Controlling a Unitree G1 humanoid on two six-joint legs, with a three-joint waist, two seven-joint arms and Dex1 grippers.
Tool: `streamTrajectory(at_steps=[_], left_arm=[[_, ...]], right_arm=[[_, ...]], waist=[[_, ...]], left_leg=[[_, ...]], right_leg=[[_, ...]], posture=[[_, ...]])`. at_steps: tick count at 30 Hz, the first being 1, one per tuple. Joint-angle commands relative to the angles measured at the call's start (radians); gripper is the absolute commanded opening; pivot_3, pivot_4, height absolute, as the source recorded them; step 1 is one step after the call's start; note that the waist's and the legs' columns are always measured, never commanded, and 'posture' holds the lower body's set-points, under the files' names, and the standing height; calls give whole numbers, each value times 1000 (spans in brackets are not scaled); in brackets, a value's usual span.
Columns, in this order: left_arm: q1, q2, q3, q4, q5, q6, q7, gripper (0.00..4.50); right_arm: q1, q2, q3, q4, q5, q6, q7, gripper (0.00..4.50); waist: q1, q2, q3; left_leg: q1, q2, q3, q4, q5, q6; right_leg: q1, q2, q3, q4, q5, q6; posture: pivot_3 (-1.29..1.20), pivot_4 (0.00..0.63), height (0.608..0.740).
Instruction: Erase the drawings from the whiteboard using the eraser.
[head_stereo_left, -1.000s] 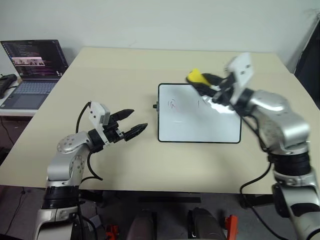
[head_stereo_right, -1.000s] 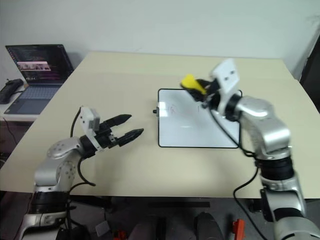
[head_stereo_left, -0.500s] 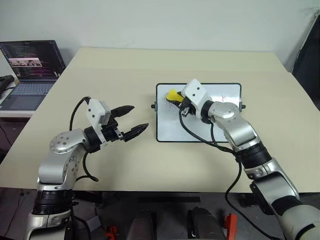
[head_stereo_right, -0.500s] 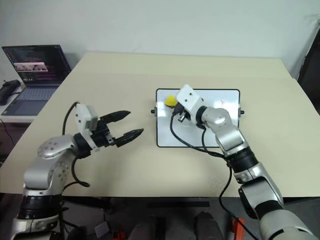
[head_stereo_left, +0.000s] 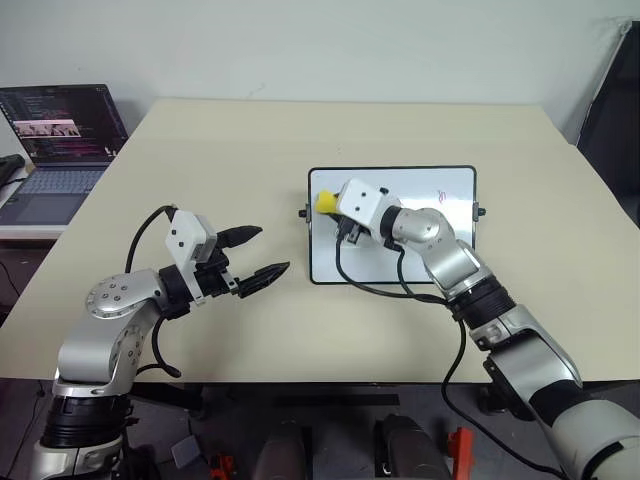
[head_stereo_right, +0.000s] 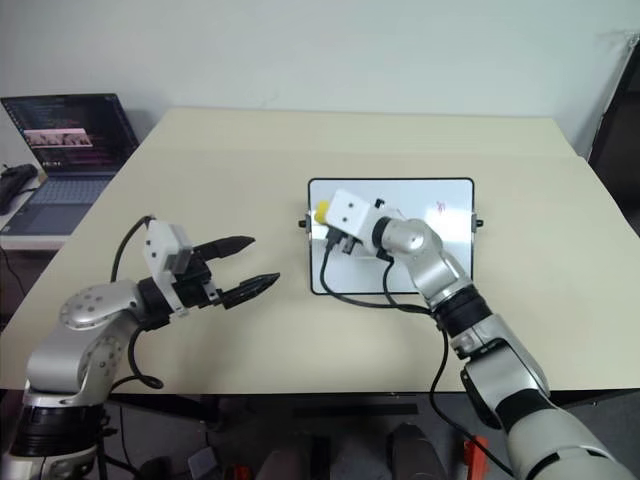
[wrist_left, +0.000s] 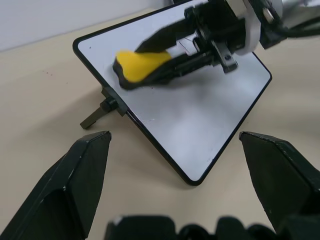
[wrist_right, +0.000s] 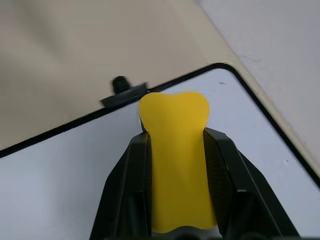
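Right gripper (head_stereo_left: 335, 207): clamped on yellow eraser (head_stereo_left: 326, 203), at whiteboard's (head_stereo_left: 420, 262) left edge | reddish drawing (head_stereo_left: 440, 196): toward right edge, across long axis | left gripper (head_stereo_left: 258, 253): open, empty

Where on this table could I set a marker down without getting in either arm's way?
The far stretch of the table beyond the whiteboard is bare, as is the right side. It is crowded at the board's left end, where the right gripper presses the eraser.

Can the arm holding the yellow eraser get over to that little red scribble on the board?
Probably yes. The right tool holds the eraser over the whiteboard, and nothing lies between it and the red scribble.
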Motion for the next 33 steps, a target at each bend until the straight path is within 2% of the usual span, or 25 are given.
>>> streamTrajectory(at_steps=[1,4,5,11,13,16,20,25,33], left_arm=[[-1,20,28,-39,-12,-2,3,4500],[-8,22,25,-33,-11,-5,4,4500],[-12,21,24,-30,-10,-7,4,4500],[-39,14,12,-16,-11,-14,-2,4500],[-51,13,9,-13,-12,-14,-6,4500],[-72,18,12,-13,-18,-7,-14,4500],[-110,32,15,-40,-53,37,-27,4500],[-166,41,-11,-32,-59,55,-50,4500],[-214,37,-54,27,-37,44,-83,4500]], right_arm=[[82,-5,38,89,-38,2,39,1121],[96,-10,9,111,-26,-21,35,1121],[90,-13,1,119,-28,-26,27,1121],[-1,-15,-77,198,-17,-38,-65,1120],[-21,-16,-110,188,17,-31,-44,1120],[-18,-37,-164,56,107,12,69,1120],[36,-140,-230,-237,259,171,258,1120],[143,-330,-368,-552,436,388,373,1120],[429,-592,-533,-683,487,444,419,1119]], waist=[[0,-1,-2],[0,-2,-2],[0,-2,-2],[4,-2,-2],[7,-2,-2],[12,-2,-2],[21,-1,-1],[22,0,-1],[18,-1,0]], left_leg=[[2,0,0,0,0,0],[10,0,0,0,0,0],[13,1,0,0,1,1],[19,1,-2,1,3,4],[19,1,-3,1,4,5],[16,1,-2,0,4,5],[-5,1,-3,0,4,5],[-25,0,-3,0,2,3],[-24,0,0,0,0,2]], right_leg=[[2,0,0,0,0,0],[8,0,1,0,-2,1],[11,0,0,0,-5,-4],[13,0,0,0,-4,-6],[13,0,0,0,-4,-6],[13,0,0,-1,-4,-6],[-3,1,-1,0,4,-4],[-23,0,-2,-1,3,-2],[-21,0,0,-4,2,-1]], posture=[[0,150,740],[0,150,740],[0,150,740],[0,150,740],[0,150,740],[0,150,740],[0,150,740],[0,150,740],[0,150,740]])
